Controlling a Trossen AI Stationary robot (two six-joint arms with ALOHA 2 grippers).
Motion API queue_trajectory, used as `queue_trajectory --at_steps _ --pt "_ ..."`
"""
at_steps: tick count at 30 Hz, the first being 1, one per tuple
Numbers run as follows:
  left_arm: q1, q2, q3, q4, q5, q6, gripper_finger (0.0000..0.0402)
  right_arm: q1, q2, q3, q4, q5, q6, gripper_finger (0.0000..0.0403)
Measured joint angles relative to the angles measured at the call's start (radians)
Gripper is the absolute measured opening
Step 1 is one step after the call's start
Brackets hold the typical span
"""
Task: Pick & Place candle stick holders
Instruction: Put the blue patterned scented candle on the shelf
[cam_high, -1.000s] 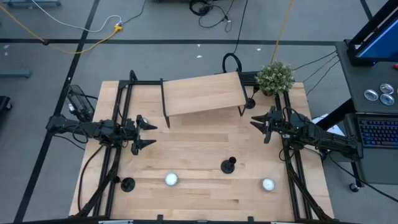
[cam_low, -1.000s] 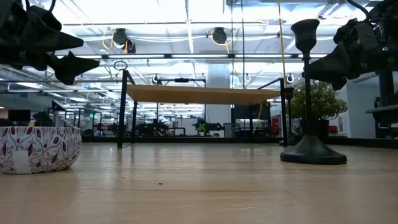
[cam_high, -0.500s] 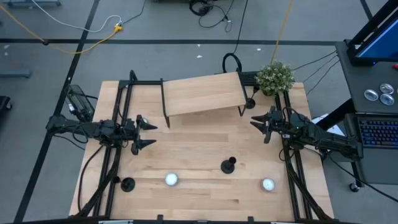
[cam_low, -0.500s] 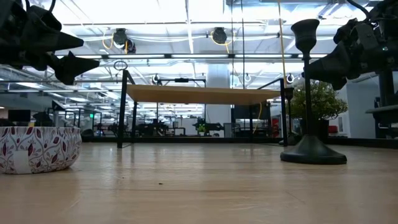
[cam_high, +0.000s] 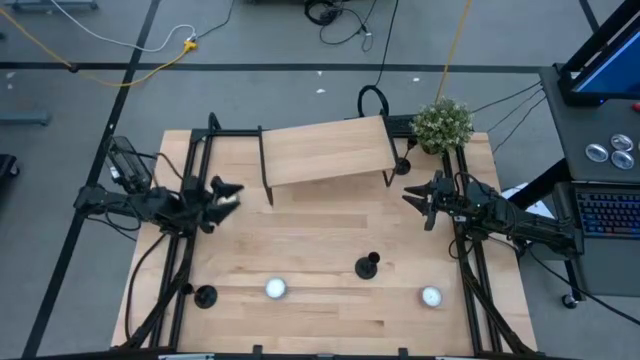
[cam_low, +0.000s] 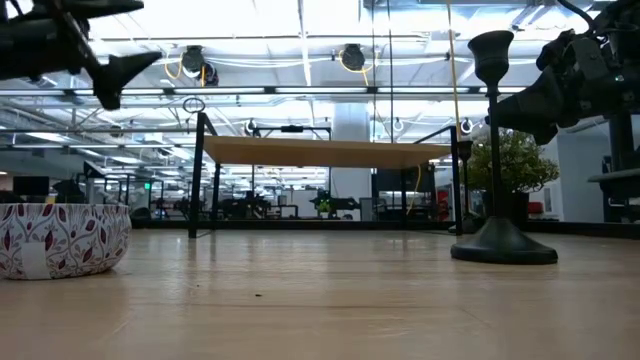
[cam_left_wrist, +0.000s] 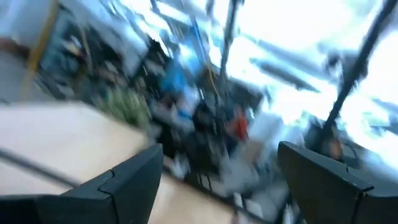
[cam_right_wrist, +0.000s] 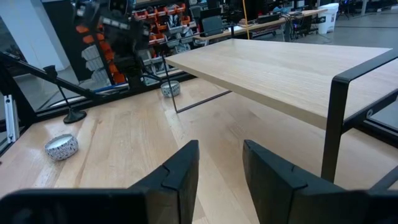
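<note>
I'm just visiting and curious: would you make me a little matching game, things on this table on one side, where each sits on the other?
Things:
1. small wooden shelf
2. potted plant
3. candle stick holder
4. patterned bowl

Places (high view, except d):
a. far right corner of the table
b. open wood in the table's near half
c. far middle of the table
d. left edge of the low view

Pairs: 1-c, 2-a, 3-b, 4-d

Left wrist view motion-blurred; low view crops patterned bowl (cam_low: 55, 238) at edge.
</note>
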Motion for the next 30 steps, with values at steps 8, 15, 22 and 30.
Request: queue_trajectory --at_steps 8,15,22,30 --pt "0.000 0.021 0.141 -0.196 -0.031 0.106 0.0324 0.000 0.000 0.000 0.000 0.005 0.000 0.0116" --pt "0.000 0.162 0.417 -0.722 -0.118 -0.010 0.0324 0.000 0.000 0.000 0.001 0.006 0.000 0.0116" --pt "0.000 0.350 0.682 -1.213 -0.141 -0.166 0.0324 0.000 0.000 0.000 0.001 0.007 0.000 0.0116" --pt "0.000 0.471 0.826 -1.625 -0.119 -0.340 0.0324 0.000 0.000 0.000 0.001 0.007 0.000 0.0116"
